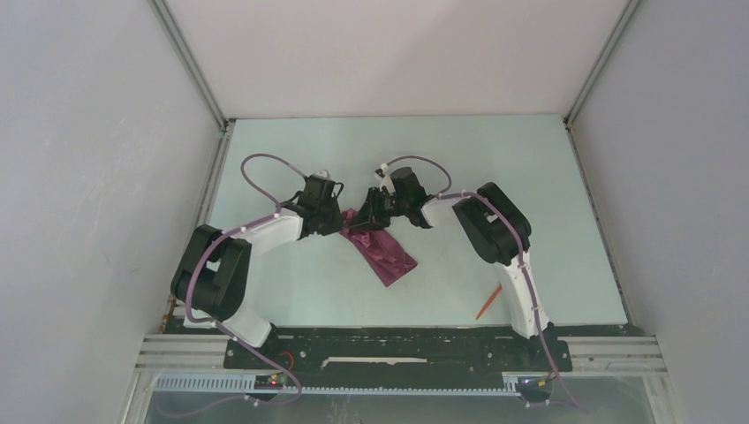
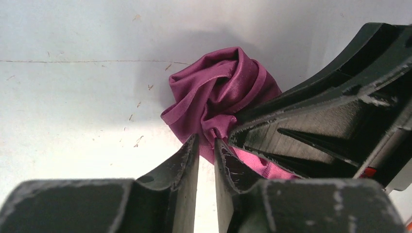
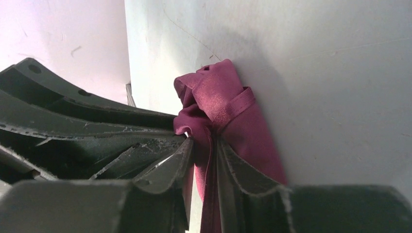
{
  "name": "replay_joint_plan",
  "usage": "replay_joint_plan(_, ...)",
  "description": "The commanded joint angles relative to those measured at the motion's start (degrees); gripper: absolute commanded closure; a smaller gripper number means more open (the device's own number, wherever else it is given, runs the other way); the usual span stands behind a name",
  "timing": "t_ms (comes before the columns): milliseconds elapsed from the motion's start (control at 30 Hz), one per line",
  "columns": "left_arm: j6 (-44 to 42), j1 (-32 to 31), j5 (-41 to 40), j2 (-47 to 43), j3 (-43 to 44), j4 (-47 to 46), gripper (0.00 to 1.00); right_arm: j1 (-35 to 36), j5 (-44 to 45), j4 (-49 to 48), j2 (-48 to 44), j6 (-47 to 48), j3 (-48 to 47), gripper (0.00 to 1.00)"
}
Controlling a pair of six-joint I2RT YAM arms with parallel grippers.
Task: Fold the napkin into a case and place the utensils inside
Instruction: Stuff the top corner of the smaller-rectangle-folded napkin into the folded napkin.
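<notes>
The plum-purple napkin [image 1: 389, 253] lies mid-table, folded into a narrow strip like a case, with its far end bunched up [image 2: 218, 92]. Both grippers meet at that bunched end. My left gripper [image 2: 206, 139] has its jaws slightly apart, with a fold of cloth between the tips. My right gripper [image 3: 204, 141] is also slightly parted; cloth hangs between its jaws, with a sliver of light beside it. In the top view the left gripper [image 1: 340, 223] and right gripper [image 1: 366, 215] sit almost tip to tip. One slim orange-red utensil [image 1: 487, 302] lies by the right arm's base.
The right gripper's finger [image 2: 330, 111] fills the right side of the left wrist view, and the left gripper's body [image 3: 73, 121] crowds the left of the right wrist view. White walls enclose the pale green table [image 1: 291, 291] on three sides.
</notes>
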State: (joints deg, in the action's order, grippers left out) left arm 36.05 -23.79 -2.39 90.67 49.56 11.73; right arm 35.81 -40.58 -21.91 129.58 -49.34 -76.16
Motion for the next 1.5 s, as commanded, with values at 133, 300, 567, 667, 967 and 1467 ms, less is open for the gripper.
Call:
replay_joint_plan(133,0.8,-1.5,-1.3,0.9,1.6,0.2,0.77,0.4,1.4,0.5,0.7,-0.3,-0.1,0.74)
replay_joint_plan(300,0.5,-1.7,-2.4,0.6,1.5,1.1,0.85,0.4,1.5,0.3,0.3,-0.4,-0.1,0.76)
replay_joint_plan(567,0.0,-1.7,-2.6,2.6,2.7,1.2,0.79,0.5,1.6,0.6,0.6,-0.1,-0.3,0.79)
replay_joint_plan(667,-1.1,-1.7,-3.4,3.6,3.9,1.7,0.89,0.9,1.4,1.3,1.0,0.5,-1.2,0.78)
replay_joint_plan(967,-5.8,-1.8,-0.7,-1.5,3.2,-1.2,1.0,4.6,6.0,8.1,0.9,9.3,-4.6,0.73)
replay_joint_plan(1467,1.2,2.8,9.3,-2.6,-0.6,-2.4,1.0,5.8,0.2,2.3,6.4,-1.3,-10.2,0.57)
